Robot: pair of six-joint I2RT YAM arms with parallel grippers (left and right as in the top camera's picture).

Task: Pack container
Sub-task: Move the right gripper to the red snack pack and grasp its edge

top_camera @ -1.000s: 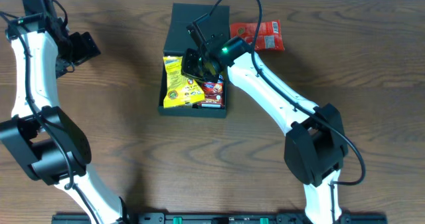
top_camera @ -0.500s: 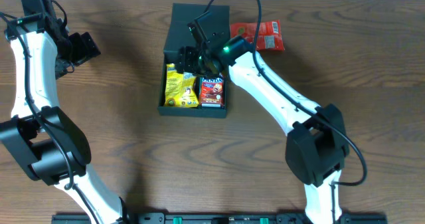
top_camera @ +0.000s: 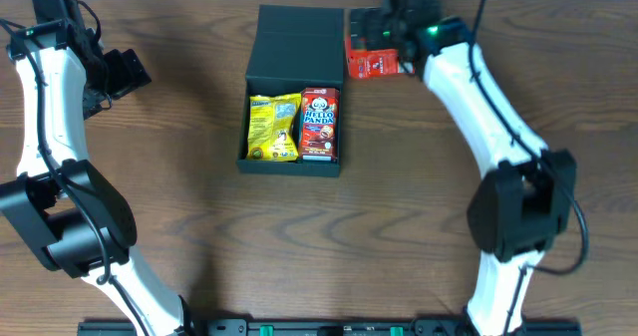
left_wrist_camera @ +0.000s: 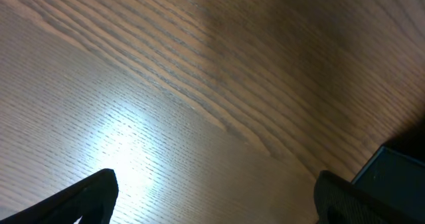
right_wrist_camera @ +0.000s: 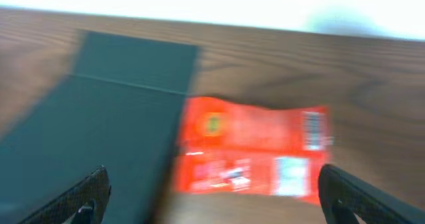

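Around the middle of the table (top_camera: 179, 226), towards the back, the container (top_camera: 289, 165) sits slightly left of centre with its hinged lid (top_camera: 299, 39) folded flat on the far side. Its tray holds a yellow snack pack (top_camera: 273, 127) and a Hello Panda box (top_camera: 319, 124) side by side, and between them they cover most of the floor. Well off to the side, the left gripper (top_camera: 125, 69) hangs with its jaws spread and nothing between them. Beyond the lid, a red packet (right_wrist_camera: 255, 151) lies flat on the wood, just beside the lid's edge. The right gripper (top_camera: 387, 25) is poised over it, jaws wide and empty (its wrist view is blurred). Probable faults: a finger landing on the lid would drag the container. The flat foil may slip from the pinch. With the tray floor nearly full, the packet would probably ride on top and hinder closing.
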